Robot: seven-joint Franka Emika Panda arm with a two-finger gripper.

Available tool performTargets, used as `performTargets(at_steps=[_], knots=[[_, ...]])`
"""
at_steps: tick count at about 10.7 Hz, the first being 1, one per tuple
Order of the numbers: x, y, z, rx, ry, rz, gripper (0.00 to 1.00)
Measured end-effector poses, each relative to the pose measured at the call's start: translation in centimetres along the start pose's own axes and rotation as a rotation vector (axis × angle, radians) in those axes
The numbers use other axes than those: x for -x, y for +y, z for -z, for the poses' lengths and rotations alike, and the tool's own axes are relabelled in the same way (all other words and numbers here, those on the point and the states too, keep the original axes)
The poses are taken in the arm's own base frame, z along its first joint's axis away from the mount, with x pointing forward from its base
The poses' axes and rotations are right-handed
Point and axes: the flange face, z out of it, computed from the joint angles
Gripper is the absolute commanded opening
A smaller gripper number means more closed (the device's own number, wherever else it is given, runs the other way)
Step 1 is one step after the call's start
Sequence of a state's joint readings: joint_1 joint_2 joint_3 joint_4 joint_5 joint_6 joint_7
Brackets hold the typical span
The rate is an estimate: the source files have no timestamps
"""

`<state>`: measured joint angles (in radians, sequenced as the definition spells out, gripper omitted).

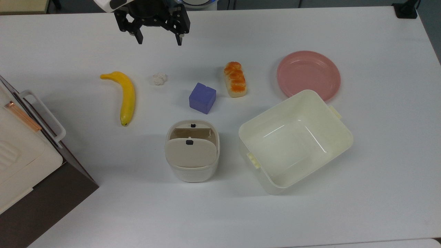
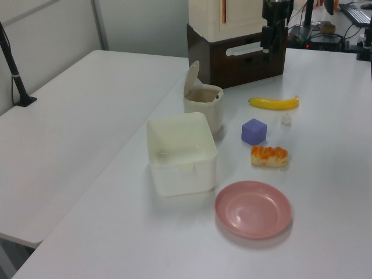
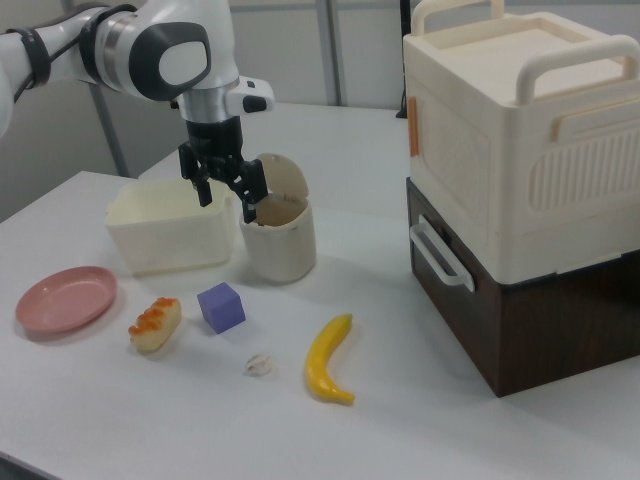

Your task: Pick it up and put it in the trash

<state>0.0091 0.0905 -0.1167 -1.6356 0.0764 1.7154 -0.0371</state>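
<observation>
So the tool (image 1: 159, 38) is hanging up in the air over the white surface (image 1: 379, 155), near the top view's top edge, with its two black fingers (image 1: 139, 37) spread wide and nothing between them. In the right view it hangs in front of the tub and the bin, well above the surface.

Paper wad (image 1: 159, 79) is just sitting on the surface, below the tool in the top view, not touching anything. It's between the banana (image 1: 124, 96) on the top view's left and the purple cube (image 1: 202, 98) on the top view's right. In the right view the wad (image 3: 259, 365) is toward the near edge, just left of the banana.

Trash bin (image 1: 192, 150) stands upright below the cube in the top view, flap lid (image 1: 190, 152) tipped so you can see a gap into it. Right beside it on the top view's right is the big cream tub (image 1: 339, 134), and the pink plate (image 1: 308, 74) is just past that. Bread loaf (image 1: 235, 79) lies between cube and plate.

Cream and brown box thing (image 3: 520, 200) is at the top view's left edge.
</observation>
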Motion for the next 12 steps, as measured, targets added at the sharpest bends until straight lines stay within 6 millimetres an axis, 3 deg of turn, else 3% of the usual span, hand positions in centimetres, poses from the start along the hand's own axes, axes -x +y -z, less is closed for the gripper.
performTargets(at_steps=[7, 10, 12], knots=[[-0.01, -0.07, -0.08, 0.0, -0.002, 0.001, 1.0], [-0.03, -0.23, -0.25, 0.0, -0.005, 0.004, 0.92], [-0.1, -0.33, -0.56, 0.0, -0.01, 0.006, 0.98]])
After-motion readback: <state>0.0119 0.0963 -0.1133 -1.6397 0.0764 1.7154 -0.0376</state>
